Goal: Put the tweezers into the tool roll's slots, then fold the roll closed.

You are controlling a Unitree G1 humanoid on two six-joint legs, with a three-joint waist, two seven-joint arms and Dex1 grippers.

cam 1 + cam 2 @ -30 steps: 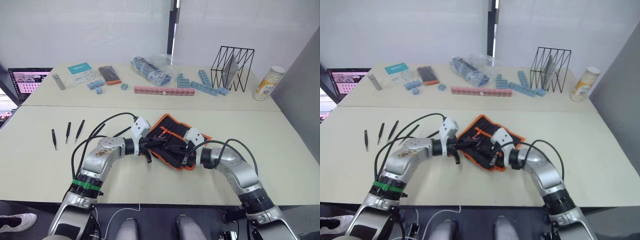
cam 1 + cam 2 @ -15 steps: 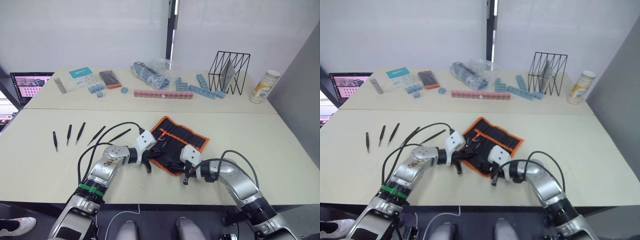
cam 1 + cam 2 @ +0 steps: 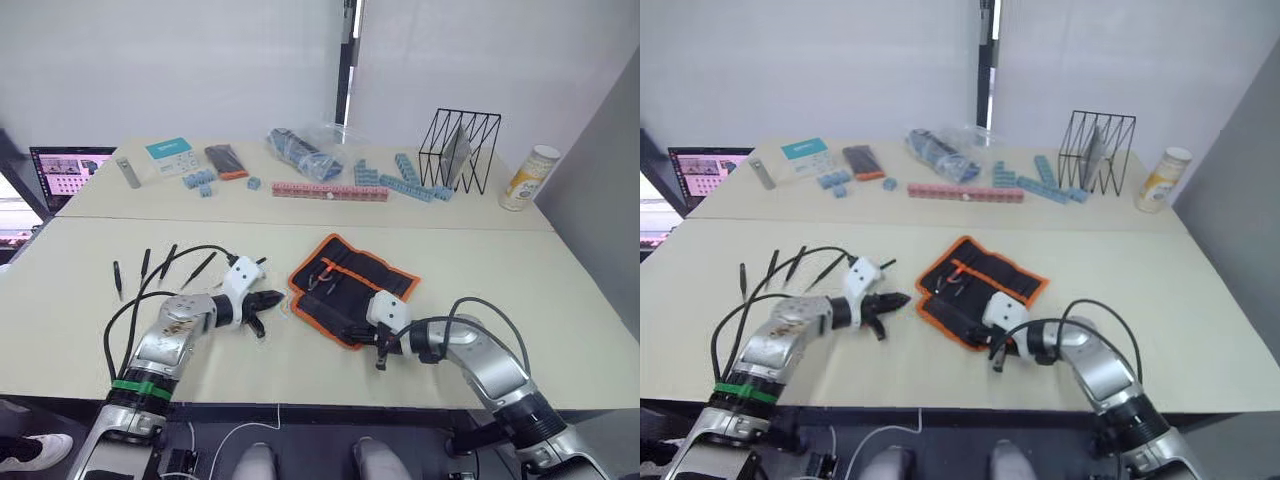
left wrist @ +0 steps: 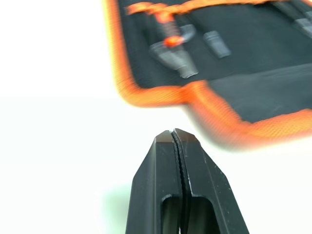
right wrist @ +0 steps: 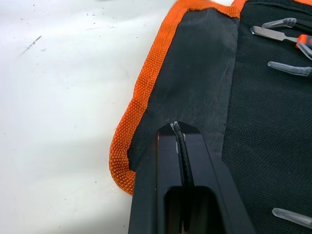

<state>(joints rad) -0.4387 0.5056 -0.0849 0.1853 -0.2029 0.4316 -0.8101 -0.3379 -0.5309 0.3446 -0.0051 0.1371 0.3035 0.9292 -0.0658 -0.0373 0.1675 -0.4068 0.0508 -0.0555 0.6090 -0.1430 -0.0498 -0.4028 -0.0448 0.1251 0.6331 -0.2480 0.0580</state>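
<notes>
- Black fabric with orange trim, the tool roll (image 3: 350, 286) lies open and flat on the near table (image 3: 560, 290), its slots (image 5: 273, 83) facing up, some already holding grey-tipped tools.
- Five tweezers (image 3: 165, 262) lie loose in a spread row on the robot's left, well apart from the roll; none has gone into a pocket yet, so the task looks barely begun.
- Left gripper (image 4: 174, 134) sits just off the roll's left edge, jaws pressed together with nothing between them.
- Right gripper (image 5: 176, 127) rests over the roll's near flap, close to the orange hem, jaws likewise closed and empty.
- Risk one: the tweezers are slim and lie flat on the tabletop, so a pinch from above may slide off or flick one away.
- Risk two: the nearest tweezers sit close together, so a wide approach could nudge a neighbour out of line.
- Risk three: the right gripper's tip on the flap could drag or crease the fabric if it moves sideways, shifting the pockets.
- Risk four: threading a thin point into a narrow pocket one-handed may push the roll along instead of entering.
</notes>
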